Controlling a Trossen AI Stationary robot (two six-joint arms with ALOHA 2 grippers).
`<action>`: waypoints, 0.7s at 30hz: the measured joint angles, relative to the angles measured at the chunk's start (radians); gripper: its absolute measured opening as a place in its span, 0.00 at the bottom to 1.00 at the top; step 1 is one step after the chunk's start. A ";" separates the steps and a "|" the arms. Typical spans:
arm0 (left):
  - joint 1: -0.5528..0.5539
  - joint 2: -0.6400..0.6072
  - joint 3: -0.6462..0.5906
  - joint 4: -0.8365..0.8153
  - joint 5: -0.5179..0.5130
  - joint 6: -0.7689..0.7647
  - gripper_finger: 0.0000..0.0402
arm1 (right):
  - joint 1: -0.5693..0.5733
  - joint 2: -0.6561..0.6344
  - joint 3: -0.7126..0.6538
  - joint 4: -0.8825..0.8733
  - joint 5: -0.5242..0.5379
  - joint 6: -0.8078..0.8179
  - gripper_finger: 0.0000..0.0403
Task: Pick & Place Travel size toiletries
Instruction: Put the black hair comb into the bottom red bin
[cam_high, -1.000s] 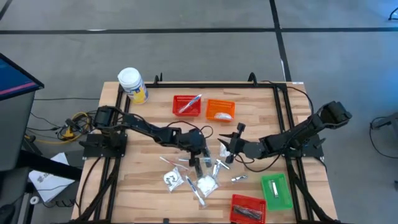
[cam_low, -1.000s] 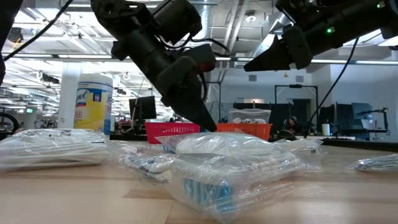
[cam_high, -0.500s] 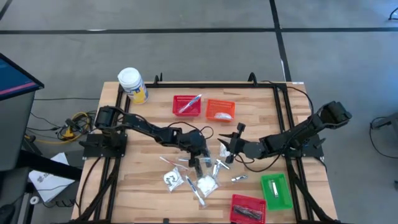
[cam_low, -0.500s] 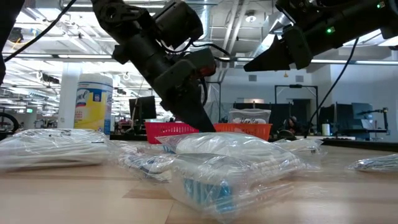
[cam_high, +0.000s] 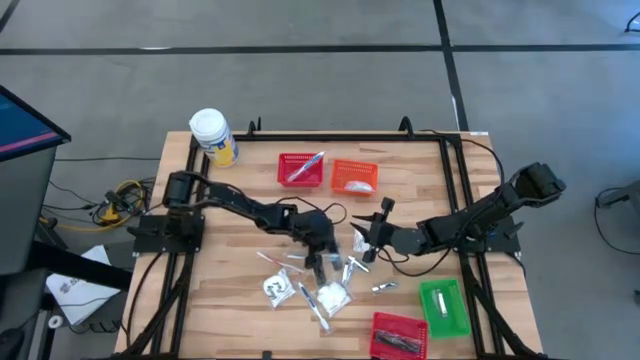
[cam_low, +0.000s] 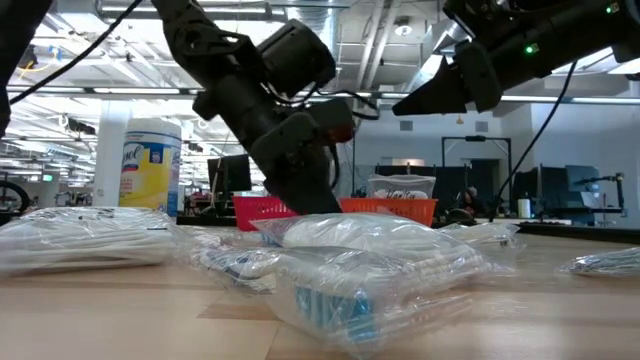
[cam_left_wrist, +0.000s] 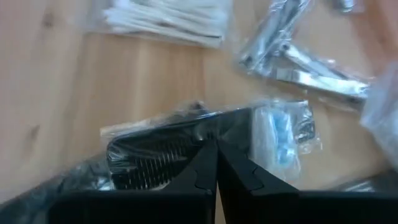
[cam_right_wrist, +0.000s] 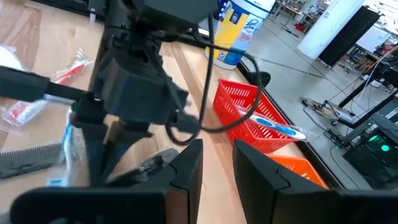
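Note:
Several travel size toiletries in clear wrap lie heaped at the table's middle near side (cam_high: 320, 288): a black comb packet (cam_left_wrist: 155, 155), a cotton-swab packet (cam_left_wrist: 168, 18), silver sticks (cam_left_wrist: 292, 56). My left gripper (cam_high: 317, 262) is shut and slants down onto the comb packet, its tips (cam_left_wrist: 216, 148) at the wrap. In the low view the front packets (cam_low: 360, 265) hide its tips. My right gripper (cam_high: 364, 248) hangs above the table just right of the heap, open (cam_right_wrist: 217, 165), with nothing between its fingers. My left gripper points its shut fingers, slanting down from the table's left, at the clear wrap of the comb packet (cam_left_wrist: 205, 127), near the comb's end. Whether the tips touch the wrap I cannot tell. The packet lies flat on the table.
A red basket (cam_high: 300, 170) holding a toothbrush and an orange basket (cam_high: 354, 177) stand at the far middle. A green basket (cam_high: 443, 305) and another red one (cam_high: 398, 335) sit at the near right. A white-lidded yellow jar (cam_high: 213, 135) stands at the far left corner.
My left gripper has sunk toward the heap of packets and tipped more steeply down, staying shut; in the low view its tips have dropped behind the front packets.

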 joint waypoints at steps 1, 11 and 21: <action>0.001 0.010 0.006 -0.001 0.027 0.000 0.00 | 0.000 0.000 0.000 0.000 0.000 -0.001 0.20; -0.005 0.025 0.025 -0.057 0.245 -0.006 0.00 | 0.000 0.000 0.000 -0.007 0.000 0.000 0.20; -0.011 -0.005 0.021 -0.068 0.066 0.040 0.00 | 0.000 0.000 0.000 -0.010 0.000 0.001 0.20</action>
